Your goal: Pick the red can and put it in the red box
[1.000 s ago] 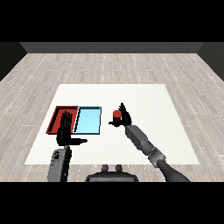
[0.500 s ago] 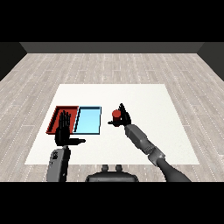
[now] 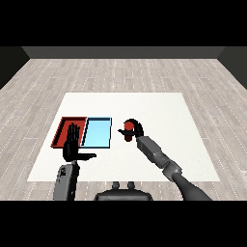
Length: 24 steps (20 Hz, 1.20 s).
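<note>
We see the small red cylindrical can (image 3: 128, 129) to the right of the two trays, its round red top facing up toward us and the lower part of its body dark where black fingers cover it. Our black right hand (image 3: 136, 129) has its fingers curled around that can, wrapping it from the right side, with the grey forearm running back toward the lower right corner. The can sits just beside the shallow light blue rectangular tray (image 3: 97, 133), apart from it, and the shallow red rectangular tray (image 3: 63, 129) lies touching the blue one on its left. Our black left hand (image 3: 74, 148) is held upright with fingers straight and thumb pointing sideways to the right, holding nothing; it overlaps the near part of the red tray from our viewpoint. Everything rests on the flat white table (image 3: 159, 111), which stands on a floor of pale grey wooden planks (image 3: 120, 72) bounded by dark walls. We cannot tell whether the can is resting on the table or lifted off it.
</note>
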{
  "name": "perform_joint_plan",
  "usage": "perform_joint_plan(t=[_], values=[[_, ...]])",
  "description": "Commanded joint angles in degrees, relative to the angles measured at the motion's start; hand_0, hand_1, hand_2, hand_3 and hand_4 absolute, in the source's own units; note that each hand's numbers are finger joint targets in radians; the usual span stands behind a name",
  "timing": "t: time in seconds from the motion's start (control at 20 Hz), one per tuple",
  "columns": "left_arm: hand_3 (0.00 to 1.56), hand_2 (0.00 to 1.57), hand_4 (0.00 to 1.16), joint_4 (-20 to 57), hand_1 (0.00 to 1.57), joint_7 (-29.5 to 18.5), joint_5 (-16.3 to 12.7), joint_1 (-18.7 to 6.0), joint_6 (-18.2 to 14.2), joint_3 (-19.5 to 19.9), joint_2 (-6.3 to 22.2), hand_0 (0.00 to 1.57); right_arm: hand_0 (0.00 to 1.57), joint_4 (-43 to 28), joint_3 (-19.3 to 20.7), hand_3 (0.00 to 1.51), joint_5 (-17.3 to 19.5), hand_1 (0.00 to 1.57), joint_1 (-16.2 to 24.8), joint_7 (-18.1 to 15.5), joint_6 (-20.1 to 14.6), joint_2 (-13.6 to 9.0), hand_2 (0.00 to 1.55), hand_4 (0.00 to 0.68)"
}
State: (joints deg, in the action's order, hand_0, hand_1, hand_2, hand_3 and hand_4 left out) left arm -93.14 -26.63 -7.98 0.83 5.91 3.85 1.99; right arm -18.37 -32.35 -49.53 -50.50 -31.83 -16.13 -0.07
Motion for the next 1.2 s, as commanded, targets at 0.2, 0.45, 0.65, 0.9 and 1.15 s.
perform_joint_plan(t=[0.2,0.45,0.65,0.9,1.15], values=[[0.0,0.0,0.0,-1.38,0.0,1.96,0.49,0.22,-0.6,-0.99,-0.33,0.0,1.53,-2.72,-5.82,1.42,0.7,1.53,3.42,0.88,-5.43,0.06,1.47,0.548],[0.0,0.0,0.0,-6.16,0.0,3.0,-0.95,3.5,-0.08,-1.02,-0.41,0.0,1.55,1.98,-3.31,1.41,-0.63,1.55,-0.15,-0.84,-2.53,0.06,1.47,0.558],[0.0,0.0,0.0,1.66,0.0,0.56,-0.73,-3.02,0.08,1.18,0.59,0.0,1.53,0.48,-1.88,1.4,0.42,1.53,-3.2,-1.25,-5.06,0.06,1.47,0.58],[0.0,0.0,0.0,-1.53,0.0,0.33,-0.17,1.67,0.91,-0.98,-0.22,0.0,1.54,-5.0,-1.78,1.38,2.07,1.54,0.33,-3.8,-7.76,0.07,1.47,0.586],[0.0,0.0,0.0,-5.17,0.0,6.41,0.55,0.03,-0.17,-1.44,1.37,0.0,1.52,-15.89,0.24,1.38,5.56,1.52,-0.58,0.6,-10.17,-5.02,1.46,0.608]])
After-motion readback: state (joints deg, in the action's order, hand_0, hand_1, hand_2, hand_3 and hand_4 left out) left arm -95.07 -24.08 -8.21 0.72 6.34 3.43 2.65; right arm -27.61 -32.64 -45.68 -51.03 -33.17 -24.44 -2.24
